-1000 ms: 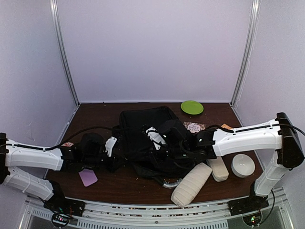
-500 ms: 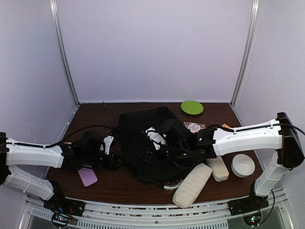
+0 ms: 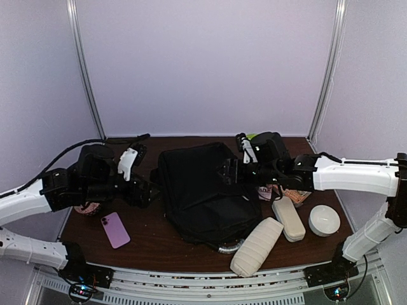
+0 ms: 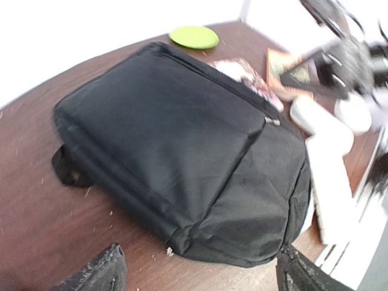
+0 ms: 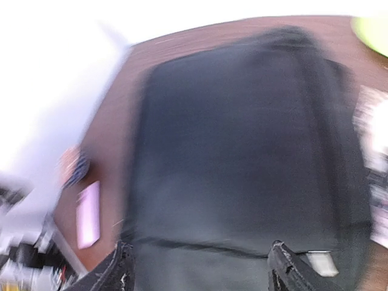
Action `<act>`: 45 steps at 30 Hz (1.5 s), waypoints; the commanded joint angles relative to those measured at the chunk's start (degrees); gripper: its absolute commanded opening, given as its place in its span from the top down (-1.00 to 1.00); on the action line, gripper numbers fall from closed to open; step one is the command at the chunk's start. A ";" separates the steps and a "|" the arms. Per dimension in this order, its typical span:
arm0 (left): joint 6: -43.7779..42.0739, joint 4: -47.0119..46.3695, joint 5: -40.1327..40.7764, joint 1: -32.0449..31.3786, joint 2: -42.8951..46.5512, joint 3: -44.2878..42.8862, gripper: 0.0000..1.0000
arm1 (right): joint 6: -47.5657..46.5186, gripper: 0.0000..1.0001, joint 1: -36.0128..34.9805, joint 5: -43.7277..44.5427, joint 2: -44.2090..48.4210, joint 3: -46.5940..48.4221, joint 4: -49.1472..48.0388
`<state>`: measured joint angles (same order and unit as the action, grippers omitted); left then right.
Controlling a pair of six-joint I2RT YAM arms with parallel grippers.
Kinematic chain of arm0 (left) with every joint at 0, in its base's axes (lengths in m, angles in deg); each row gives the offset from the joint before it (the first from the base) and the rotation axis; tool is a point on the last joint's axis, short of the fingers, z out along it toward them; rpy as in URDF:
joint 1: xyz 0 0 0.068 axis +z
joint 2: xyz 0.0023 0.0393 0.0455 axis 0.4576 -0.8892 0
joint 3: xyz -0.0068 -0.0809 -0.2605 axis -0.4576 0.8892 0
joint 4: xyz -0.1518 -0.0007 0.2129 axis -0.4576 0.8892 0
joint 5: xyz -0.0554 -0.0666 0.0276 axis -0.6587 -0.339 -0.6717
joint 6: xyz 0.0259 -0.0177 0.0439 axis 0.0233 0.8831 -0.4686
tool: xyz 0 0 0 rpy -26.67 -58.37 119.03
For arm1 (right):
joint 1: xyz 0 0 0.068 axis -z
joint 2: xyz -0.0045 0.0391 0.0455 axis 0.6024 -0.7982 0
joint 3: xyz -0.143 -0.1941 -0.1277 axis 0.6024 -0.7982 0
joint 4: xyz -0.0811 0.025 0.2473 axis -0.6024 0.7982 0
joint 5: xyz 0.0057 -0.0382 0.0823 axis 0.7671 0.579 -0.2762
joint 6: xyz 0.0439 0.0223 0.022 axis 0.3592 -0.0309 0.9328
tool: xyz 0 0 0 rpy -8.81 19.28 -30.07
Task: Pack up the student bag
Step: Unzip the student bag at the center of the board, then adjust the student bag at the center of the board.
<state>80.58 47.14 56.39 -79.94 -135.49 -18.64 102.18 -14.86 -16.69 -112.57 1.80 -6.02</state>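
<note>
Between my two claws, flat on the brown worktop (image 3: 159, 244), lies the large soft black fabric student bag (image 3: 203, 190), its long axis running away from my bases. Both gape wide, gripping nothing: the left claw (image 4: 200, 251) beside its left edge, the right claw (image 5: 200, 248) nearer, above its far right corner.

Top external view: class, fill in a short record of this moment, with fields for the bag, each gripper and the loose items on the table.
bag: student bag lying flat mid-table, held by neither gripper
left: left gripper open, empty, raised by the bag's left edge
right: right gripper open, empty, near the bag's far right corner
loose items: purple phone, beige pouch, beige case, white bowl, green plate
</note>
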 commanded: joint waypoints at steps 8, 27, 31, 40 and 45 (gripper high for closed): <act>-16.73 6.88 14.90 -16.12 -28.80 -17.25 -0.76 | 7.60 -0.47 7.20 7.92 7.34 -11.23 4.20; -26.51 10.69 14.22 -22.88 -46.82 -24.81 -0.68 | 7.72 -0.48 8.61 6.83 13.14 -17.38 3.21; -25.92 8.83 19.01 -22.80 -49.68 -24.15 0.02 | 8.40 -0.47 8.65 5.14 9.94 -16.31 1.37; -17.76 3.81 16.75 -17.83 -42.25 -20.20 1.00 | 8.99 -0.42 9.53 3.47 -1.27 -10.93 1.21; -10.70 1.51 15.96 -14.78 -36.01 -16.53 1.00 | 7.33 -0.28 10.25 1.79 -9.10 -5.04 2.86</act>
<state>62.27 52.71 71.80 -97.47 -176.85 -37.37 110.40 -5.26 -13.78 -116.92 -8.27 -4.38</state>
